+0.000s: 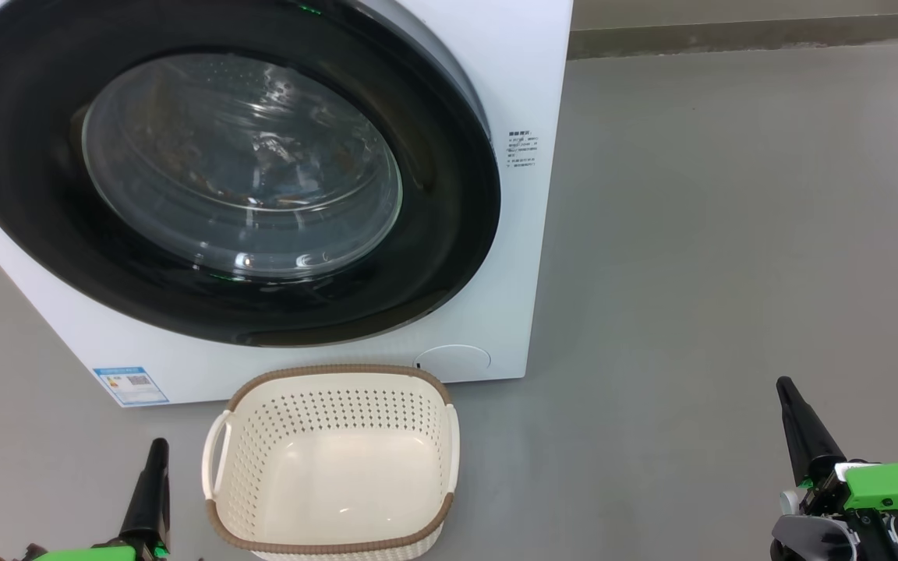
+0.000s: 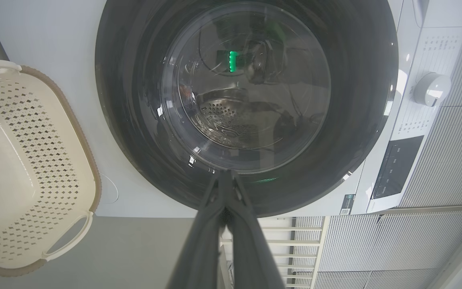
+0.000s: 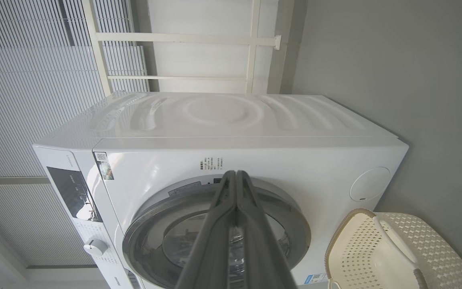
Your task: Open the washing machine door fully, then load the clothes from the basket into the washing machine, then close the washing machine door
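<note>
Head view: washing machine (image 1: 531, 86) w/ blue label (image 1: 130, 386), illegible.

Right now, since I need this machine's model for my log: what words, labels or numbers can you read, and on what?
No text reads outright.
Low on the front of the washing machine, the blue label sticker: too small to read.
Beside the washing machine door, a small printed block: blurred.
By the dial, fine print: too small.
At the front's top corner, a QR sticker: unreadable.
</note>
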Robot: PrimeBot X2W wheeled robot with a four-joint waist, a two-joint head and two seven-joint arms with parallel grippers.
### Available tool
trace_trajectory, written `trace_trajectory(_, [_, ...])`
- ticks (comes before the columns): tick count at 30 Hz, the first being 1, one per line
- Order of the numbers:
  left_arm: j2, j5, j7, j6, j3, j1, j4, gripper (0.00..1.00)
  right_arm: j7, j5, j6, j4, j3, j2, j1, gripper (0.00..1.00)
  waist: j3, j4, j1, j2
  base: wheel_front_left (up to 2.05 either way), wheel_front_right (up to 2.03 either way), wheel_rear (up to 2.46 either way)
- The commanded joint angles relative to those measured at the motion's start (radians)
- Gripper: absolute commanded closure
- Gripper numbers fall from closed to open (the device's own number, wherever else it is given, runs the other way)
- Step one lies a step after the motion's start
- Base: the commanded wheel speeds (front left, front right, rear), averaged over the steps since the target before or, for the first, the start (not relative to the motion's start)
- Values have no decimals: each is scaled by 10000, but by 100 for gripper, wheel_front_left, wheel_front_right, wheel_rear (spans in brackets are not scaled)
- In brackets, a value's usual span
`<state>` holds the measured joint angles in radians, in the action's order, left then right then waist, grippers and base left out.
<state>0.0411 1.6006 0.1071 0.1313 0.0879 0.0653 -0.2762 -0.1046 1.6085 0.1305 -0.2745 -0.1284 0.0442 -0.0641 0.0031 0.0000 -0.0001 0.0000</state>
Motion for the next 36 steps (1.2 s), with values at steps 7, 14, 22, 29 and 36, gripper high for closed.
trace_trajectory(7, [91,78,63,-6,260,426,313,100,-60,27,2,299,178,90,-435,100,0,0,1,0,0,0,0])
trace_trajectory(14, [91,79,62,-6,260,426,313,100,-65,23,2,299,173,86,-436,100,0,0,1,0,0,0,0])
trace_trajectory(22, [91,79,62,-6,260,426,313,100,-68,19,2,299,169,84,-436,100,0,0,1,0,0,0,0])
trace_trajectory(29, [91,79,62,-6,260,426,313,100,-71,16,2,299,165,81,-436,100,0,0,1,0,0,0,0])
trace_trajectory(36, [91,79,62,-6,259,426,313,100,-74,13,2,298,161,79,-437,100,0,0,1,0,0,0,0])
